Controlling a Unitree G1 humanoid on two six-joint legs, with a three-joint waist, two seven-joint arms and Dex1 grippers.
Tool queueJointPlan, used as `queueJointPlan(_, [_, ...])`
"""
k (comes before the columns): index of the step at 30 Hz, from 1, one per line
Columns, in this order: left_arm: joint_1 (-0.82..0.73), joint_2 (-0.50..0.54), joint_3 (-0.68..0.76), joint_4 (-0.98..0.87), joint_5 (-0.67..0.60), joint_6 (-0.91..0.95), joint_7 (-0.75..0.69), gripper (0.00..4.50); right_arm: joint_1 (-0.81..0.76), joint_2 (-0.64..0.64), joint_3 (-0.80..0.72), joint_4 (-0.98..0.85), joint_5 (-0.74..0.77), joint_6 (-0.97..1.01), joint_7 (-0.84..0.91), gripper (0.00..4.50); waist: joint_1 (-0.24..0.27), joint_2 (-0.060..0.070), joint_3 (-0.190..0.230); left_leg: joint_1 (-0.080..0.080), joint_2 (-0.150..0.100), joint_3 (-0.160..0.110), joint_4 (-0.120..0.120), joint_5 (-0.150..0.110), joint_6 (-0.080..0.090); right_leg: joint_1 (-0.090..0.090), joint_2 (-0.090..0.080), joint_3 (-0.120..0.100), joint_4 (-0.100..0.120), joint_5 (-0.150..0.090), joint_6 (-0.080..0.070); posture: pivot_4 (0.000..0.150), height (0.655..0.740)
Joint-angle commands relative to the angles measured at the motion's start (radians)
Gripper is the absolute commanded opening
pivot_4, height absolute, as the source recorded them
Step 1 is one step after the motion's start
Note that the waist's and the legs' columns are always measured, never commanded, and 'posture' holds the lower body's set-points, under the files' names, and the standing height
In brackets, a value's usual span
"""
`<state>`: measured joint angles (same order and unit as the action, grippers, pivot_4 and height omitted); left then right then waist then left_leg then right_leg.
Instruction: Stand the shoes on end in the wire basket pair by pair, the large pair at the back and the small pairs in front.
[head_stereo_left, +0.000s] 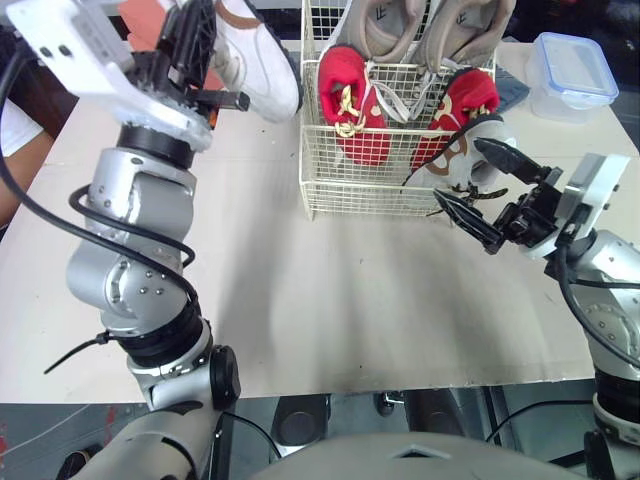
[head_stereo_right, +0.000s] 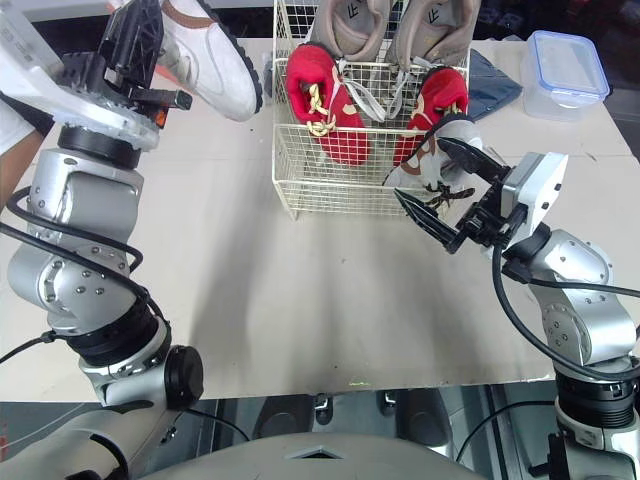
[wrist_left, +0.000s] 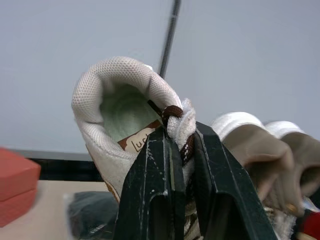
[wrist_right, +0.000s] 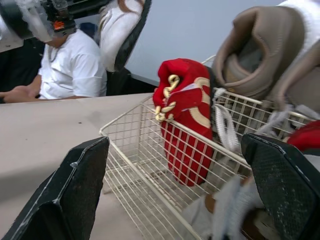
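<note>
- The left gripper (wrist_left: 180, 135) has its fingers pinched tight on the laced tongue of a white shoe (wrist_left: 112, 100), held raised with its heel opening just beyond the fingertips.
- The right gripper (head_stereo_left: 462, 172) has its fingers spread wide and grips nothing.
- A second white shoe (wrist_right: 225, 212) lies between those fingertips, seemingly untouched, in the front of the wire basket (head_stereo_left: 360, 190).
- Past those fingertips, two red shoes (head_stereo_left: 352, 115) stand on end in the basket's middle row, with the taupe pair (head_stereo_left: 395, 25) behind them.
</note>
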<state>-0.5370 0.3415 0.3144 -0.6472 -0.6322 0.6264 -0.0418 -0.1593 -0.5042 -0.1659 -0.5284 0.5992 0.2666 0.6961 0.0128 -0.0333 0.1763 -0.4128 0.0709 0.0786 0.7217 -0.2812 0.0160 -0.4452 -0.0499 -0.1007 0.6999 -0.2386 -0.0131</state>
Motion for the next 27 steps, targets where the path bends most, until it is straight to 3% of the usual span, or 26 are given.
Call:
queueJointPlan(1, [0.028, 0.032, -0.040, -0.065, 0.027, -0.053, -0.055, 0.03, 0.004, -0.006, -0.027, -0.037, 0.015, -0.021, -0.004, 4.18, 0.002, 0.000, 0.000, 0.000, 0.000, 0.000, 0.000, 0.000, 0.000, 0.000, 0.001, 0.000, 0.000, 0.000, 0.000, 0.150, 0.6860])
queueJointPlan(11, [0.129, 0.004, -0.196, -0.068, 0.143, -0.210, -0.155, 0.03, -0.003, -0.009, -0.011, -0.038, 0.040, 0.016, -0.012, 4.18, 0.003, 0.000, 0.000, -0.001, -0.001, -0.001, 0.001, 0.000, 0.000, 0.000, 0.001, -0.001, -0.001, 0.000, 0.000, 0.150, 0.6860])
queueJointPlan(19, [0.190, -0.011, -0.347, 0.131, 0.403, -0.571, -0.273, 0.03, -0.001, -0.004, 0.003, -0.044, 0.039, 0.031, -0.017, 4.18, 0.004, 0.000, 0.000, -0.001, -0.001, -0.001, 0.001, 0.000, 0.001, 0.000, 0.002, -0.001, -0.001, 0.000, 0.000, 0.150, 0.6860])
queueJointPlan(27, [0.143, -0.124, -0.373, 0.334, 0.536, -0.812, -0.225, 0.03, 0.027, -0.009, -0.008, -0.076, 0.042, 0.040, -0.040, 4.18, 0.005, 0.000, 0.000, -0.002, -0.001, -0.001, 0.000, -0.001, 0.002, 0.000, 0.001, -0.002, -0.002, 0.000, 0.000, 0.150, 0.6860])
